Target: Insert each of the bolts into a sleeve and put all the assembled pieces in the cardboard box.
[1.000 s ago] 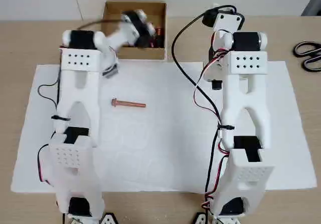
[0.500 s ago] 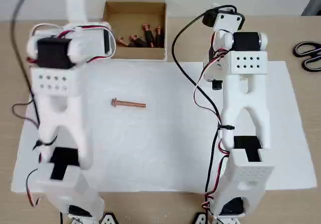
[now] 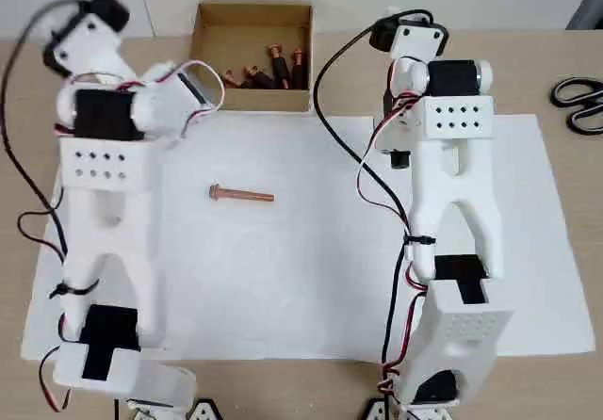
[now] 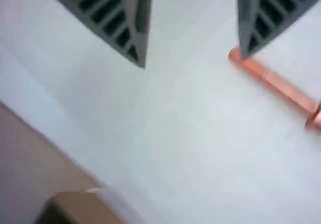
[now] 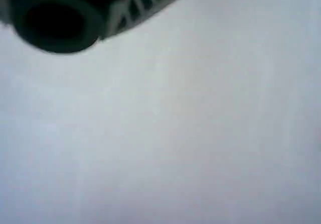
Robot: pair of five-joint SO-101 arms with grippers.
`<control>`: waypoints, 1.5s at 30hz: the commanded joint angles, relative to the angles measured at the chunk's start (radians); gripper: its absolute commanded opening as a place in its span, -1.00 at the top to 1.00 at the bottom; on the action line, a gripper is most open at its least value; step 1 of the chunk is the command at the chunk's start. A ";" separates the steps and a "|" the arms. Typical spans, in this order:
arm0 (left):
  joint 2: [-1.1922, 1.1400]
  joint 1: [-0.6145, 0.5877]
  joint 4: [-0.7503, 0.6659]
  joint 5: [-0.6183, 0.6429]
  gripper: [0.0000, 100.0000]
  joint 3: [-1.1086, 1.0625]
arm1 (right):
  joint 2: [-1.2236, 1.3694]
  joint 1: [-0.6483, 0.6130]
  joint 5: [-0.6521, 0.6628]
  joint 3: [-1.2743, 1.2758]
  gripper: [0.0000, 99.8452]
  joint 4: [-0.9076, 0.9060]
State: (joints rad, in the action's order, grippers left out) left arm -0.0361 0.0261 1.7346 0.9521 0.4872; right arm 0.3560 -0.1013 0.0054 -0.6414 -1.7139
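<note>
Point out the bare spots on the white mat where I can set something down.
The widest bare stretch of the mat lies between the left arm and the right arm, on the bolt's near side. A narrower strip runs between the bolt and the cardboard box. The mat's right edge, toward the scissors, is bare too. Crowded: the box, full of pieces.

Two arms flank a lone bolt (image 3: 241, 194) on a white sheet (image 3: 311, 279).
The copper bolt lies flat between the left arm (image 3: 104, 156) and the right arm (image 3: 457, 175), which carries a black sleeve (image 3: 400, 159); the cardboard box (image 3: 247, 36) holds assembled pieces (image 3: 268, 67) (several, jumbled); scissors (image 3: 577, 95) lie far right.
</note>
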 commanded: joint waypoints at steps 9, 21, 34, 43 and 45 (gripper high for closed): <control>-0.265 0.005 -0.097 0.212 0.65 -0.157 | -0.061 -0.005 0.003 -0.005 0.99 -0.013; -0.397 0.089 -0.103 0.302 0.65 -0.163 | -0.061 -0.005 0.003 -0.005 0.99 -0.013; -0.462 0.084 -0.138 0.301 0.65 -0.183 | -0.061 -0.005 0.003 -0.005 0.99 -0.013; -0.523 0.066 -0.143 0.302 0.65 -0.147 | -0.061 -0.005 0.003 -0.005 0.99 -0.013; -0.531 0.048 -0.144 0.302 0.65 -0.142 | -0.061 -0.005 0.003 -0.005 0.99 -0.013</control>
State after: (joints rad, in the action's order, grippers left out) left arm -0.5715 0.0967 1.5996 1.2467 0.3030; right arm 0.3560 -0.1013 0.0054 -0.6414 -1.7139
